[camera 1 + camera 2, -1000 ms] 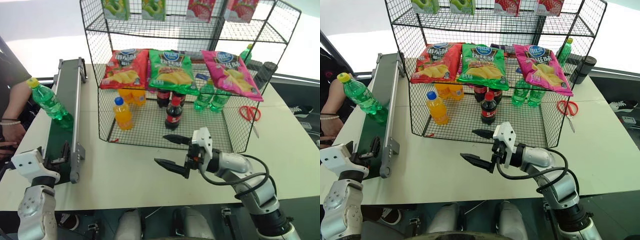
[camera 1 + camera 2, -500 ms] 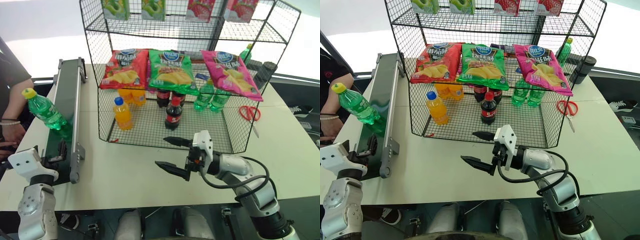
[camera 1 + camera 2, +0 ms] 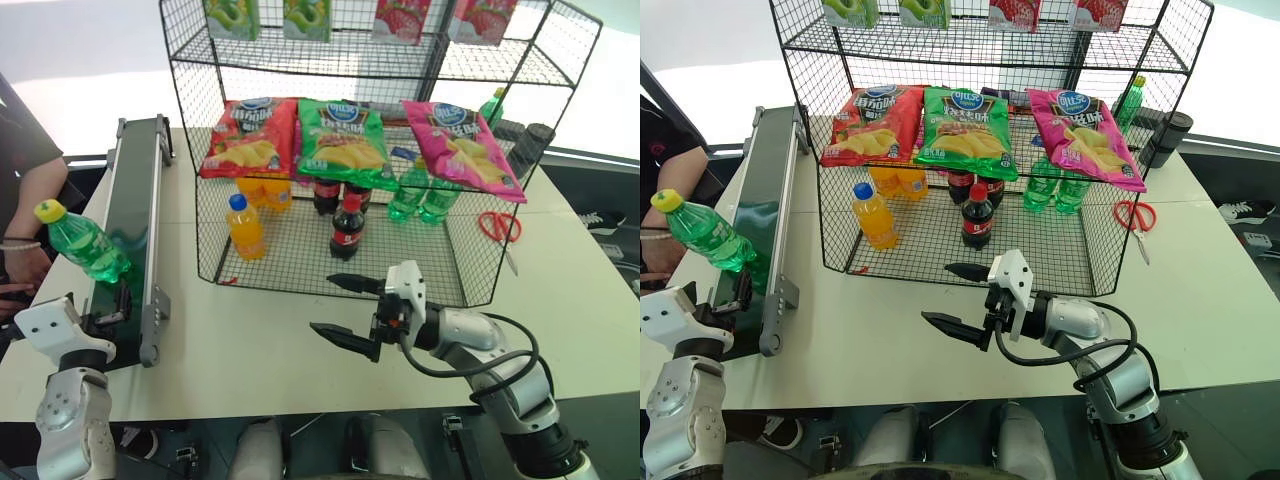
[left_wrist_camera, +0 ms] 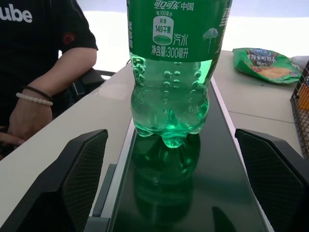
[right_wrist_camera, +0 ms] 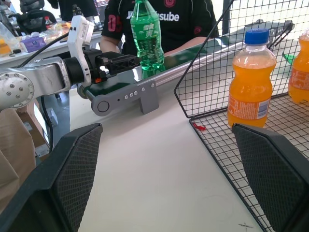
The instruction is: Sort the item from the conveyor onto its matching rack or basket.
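Nearest us, our left gripper (image 4: 169,193) waits spread wide at the near end of the conveyor (image 3: 132,200), empty. Straight ahead of it the soda bottle (image 3: 82,245) stands upright on the belt, apart from both fingers, long axis vertical. This arm is clearly the nearer one; our right gripper (image 3: 345,312) hangs open and empty over the table (image 3: 250,350), before the rack (image 3: 330,240). The belt's rails hem the bottle in sideways, and a person's arm (image 4: 43,89) rests just beyond the left rail.
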